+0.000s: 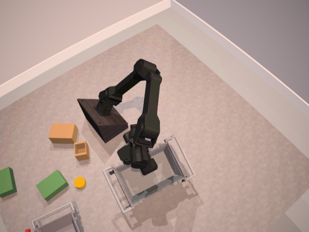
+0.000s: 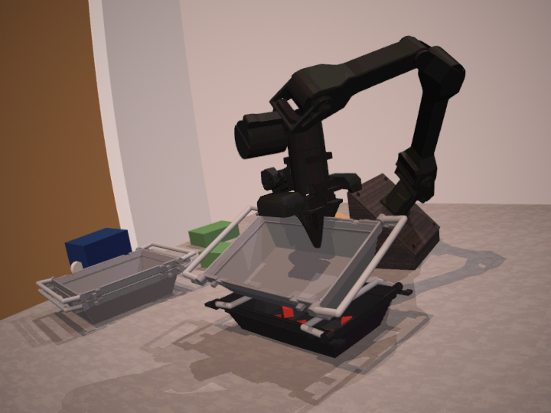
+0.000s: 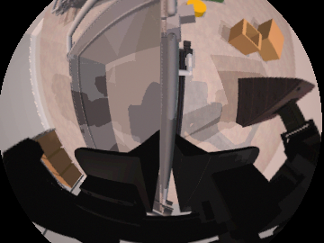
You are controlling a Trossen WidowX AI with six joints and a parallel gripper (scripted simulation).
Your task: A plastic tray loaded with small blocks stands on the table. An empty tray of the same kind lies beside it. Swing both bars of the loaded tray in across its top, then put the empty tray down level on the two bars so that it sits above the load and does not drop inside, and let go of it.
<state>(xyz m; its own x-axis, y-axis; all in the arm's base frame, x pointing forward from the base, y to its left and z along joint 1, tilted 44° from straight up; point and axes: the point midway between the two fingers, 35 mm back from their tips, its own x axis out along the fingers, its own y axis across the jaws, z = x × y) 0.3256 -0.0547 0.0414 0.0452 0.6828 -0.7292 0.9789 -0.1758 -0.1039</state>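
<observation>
Grey tray (image 2: 285, 261) hangs tilted just above the black loaded tray (image 2: 356, 310), its far wall pinched in the gripper (image 2: 314, 235). Lowered at this slant, its near low edge could slip between the bars (image 2: 311, 330) and drop onto the red blocks (image 2: 288, 312).

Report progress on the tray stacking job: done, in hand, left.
Done: both wire bars of the black loaded tray lie swung in across its top, over the red blocks.
In hand: the end effector is shut on the far wall of the empty tray, which hangs tilted, its low edge close over the bars.
Left: level it, set it on both bars, release.
</observation>
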